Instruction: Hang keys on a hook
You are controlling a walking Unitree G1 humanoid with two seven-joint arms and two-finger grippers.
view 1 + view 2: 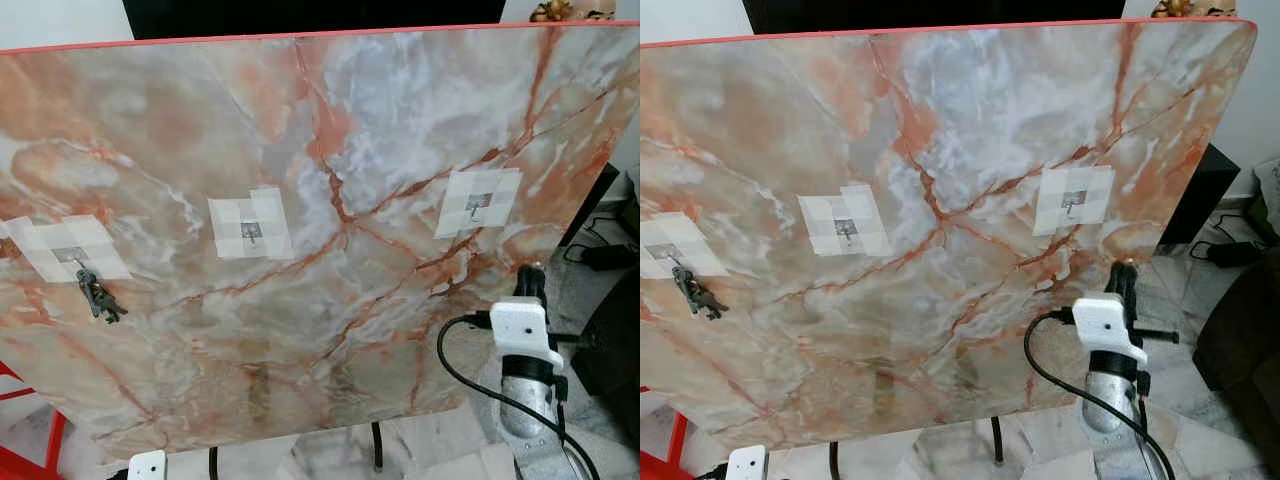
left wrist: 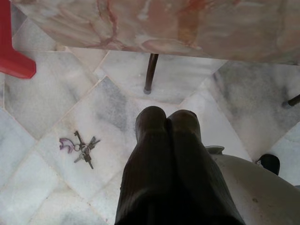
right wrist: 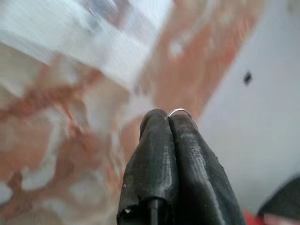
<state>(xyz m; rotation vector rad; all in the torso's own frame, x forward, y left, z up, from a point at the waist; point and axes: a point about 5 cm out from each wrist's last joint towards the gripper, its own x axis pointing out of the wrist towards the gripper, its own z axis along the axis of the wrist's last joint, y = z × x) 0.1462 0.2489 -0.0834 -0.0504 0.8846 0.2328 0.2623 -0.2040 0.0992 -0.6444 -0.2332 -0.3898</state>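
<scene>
Right tool (image 3: 168, 121), two long black fingers on a silver arm, is raised near the lower right edge of the big upright marble-patterned board with the thin red rim (image 1: 330, 120); its fingers are pressed together, pinching a thin silver wire ring (image 3: 180, 112) that peeks out at their tips. Left tool (image 2: 166, 123) hangs low over the pale grey marble floor tiles (image 2: 56, 93), its black fingers closed on each other with nothing between them. On those tiles, near it, lies a bunch of dark metal keys with a purple tag (image 2: 79, 148). A thin dark stand leg (image 2: 150, 72) meets the floor under the board's lower edge, and a red plastic piece (image 2: 11, 44) sits off to one side.

Farther off, three small metal hooks are fixed under white tape patches across the board's middle. Another dark key bunch (image 1: 98, 293) hangs from the hook at the left edge (image 1: 75, 256); the middle hook (image 1: 250, 232) and the right hook (image 1: 478, 203) are bare.
</scene>
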